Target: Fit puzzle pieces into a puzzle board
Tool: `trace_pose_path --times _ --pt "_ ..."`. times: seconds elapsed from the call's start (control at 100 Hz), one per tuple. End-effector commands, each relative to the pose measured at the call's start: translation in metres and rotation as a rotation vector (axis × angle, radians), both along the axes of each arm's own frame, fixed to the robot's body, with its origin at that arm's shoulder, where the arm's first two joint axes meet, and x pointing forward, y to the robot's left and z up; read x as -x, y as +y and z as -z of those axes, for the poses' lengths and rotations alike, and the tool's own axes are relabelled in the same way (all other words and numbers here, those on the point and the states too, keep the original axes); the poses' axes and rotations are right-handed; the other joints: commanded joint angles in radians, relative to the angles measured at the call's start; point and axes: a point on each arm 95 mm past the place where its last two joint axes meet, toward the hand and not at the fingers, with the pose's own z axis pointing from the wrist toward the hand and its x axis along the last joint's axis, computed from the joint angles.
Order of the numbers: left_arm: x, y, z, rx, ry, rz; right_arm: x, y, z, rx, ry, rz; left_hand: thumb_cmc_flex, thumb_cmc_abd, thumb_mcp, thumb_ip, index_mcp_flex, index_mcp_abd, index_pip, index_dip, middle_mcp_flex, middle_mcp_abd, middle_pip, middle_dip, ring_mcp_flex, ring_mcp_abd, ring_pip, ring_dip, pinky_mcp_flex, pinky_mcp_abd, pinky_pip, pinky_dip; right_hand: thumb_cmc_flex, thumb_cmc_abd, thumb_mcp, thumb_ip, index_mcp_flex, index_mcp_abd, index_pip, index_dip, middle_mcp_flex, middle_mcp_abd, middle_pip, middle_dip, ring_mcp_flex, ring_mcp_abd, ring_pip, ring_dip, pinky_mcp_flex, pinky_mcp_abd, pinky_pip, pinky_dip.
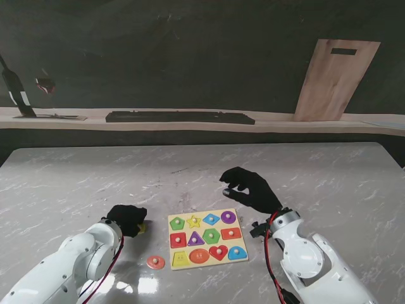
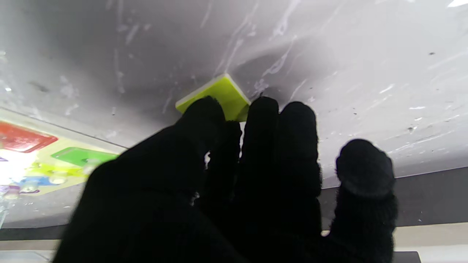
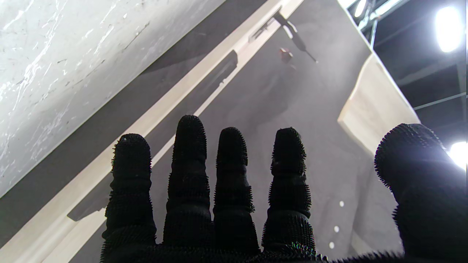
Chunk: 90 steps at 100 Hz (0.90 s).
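Left of the board [image 1: 207, 239], left hand [image 1: 127, 219] covers the yellow piece [image 2: 219, 96], grip unclear; right hand [image 1: 250, 188] hovers empty, fingers spread, out of the way.

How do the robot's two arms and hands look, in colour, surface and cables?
Both arms are glossy white rounded shells; red and black cables run along each forearm. The left hand and right hand wear black gloves. The right glove's fingers have a nubby, bristly texture.

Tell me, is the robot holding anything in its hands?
The left hand has its fingertips on a yellow-green puzzle piece lying on the table; a real grip cannot be told. The right hand holds nothing.
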Motion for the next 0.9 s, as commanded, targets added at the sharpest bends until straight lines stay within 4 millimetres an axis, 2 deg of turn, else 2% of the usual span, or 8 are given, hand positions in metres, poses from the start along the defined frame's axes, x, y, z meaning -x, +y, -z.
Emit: trace_pose_path --times 0.0,0.26,0.53,0.89 --pt "0.013 0.009 0.023 -0.026 0.073 -0.011 0.003 0.002 0.001 -0.004 0.000 -0.003 0.026 -0.079 0.030 -0.030 0.110 -0.011 0.167 0.014 0.033 0.056 0.044 -0.005 0.041 -0.035 0.044 -0.006 0.026 -0.161 0.062 -0.014 -0.019 0.019 0.007 0.028 0.016 -0.023 0.001 -0.001 0.024 -0.005 0.004 0.009 0.008 0.001 0.013 0.007 0.004 -0.006 0.019 0.009" --pt "0.011 -0.001 0.000 0.030 0.005 0.042 0.003 0.002 0.001 -0.004 -0.002 -0.003 -0.006 -0.092 0.086 -0.040 0.101 -0.013 0.187 0.021 0.029 0.054 0.080 0.009 0.035 -0.031 0.068 -0.005 0.017 -0.167 0.090 -0.004 -0.020 0.019 0.006 0.028 0.019 -0.026 0.002 0.000 0.024 -0.005 0.004 0.009 0.008 0.001 0.013 0.007 0.004 -0.005 0.018 0.009" --pt "0.012 -0.026 -0.023 0.105 -0.003 0.115 0.003 0.002 0.001 -0.004 -0.002 -0.003 -0.020 -0.102 0.110 -0.036 0.105 -0.005 0.194 0.030 0.034 0.060 0.103 0.022 0.046 -0.025 0.090 -0.004 0.038 -0.156 0.104 0.000 -0.019 0.020 0.007 0.028 0.019 -0.026 0.001 0.000 0.024 -0.005 0.004 0.009 0.009 0.001 0.014 0.007 0.004 -0.005 0.018 0.009" --pt "0.016 -0.056 -0.037 0.224 0.047 0.182 0.003 0.002 0.001 -0.004 -0.002 -0.003 -0.034 -0.107 0.128 -0.036 0.108 0.001 0.194 0.039 0.040 0.063 0.127 0.025 0.061 -0.022 0.113 -0.006 0.065 -0.152 0.127 0.001 -0.019 0.020 0.006 0.028 0.020 -0.026 0.001 0.000 0.026 -0.007 0.004 0.009 0.008 0.002 0.014 0.007 0.005 -0.004 0.019 0.009"
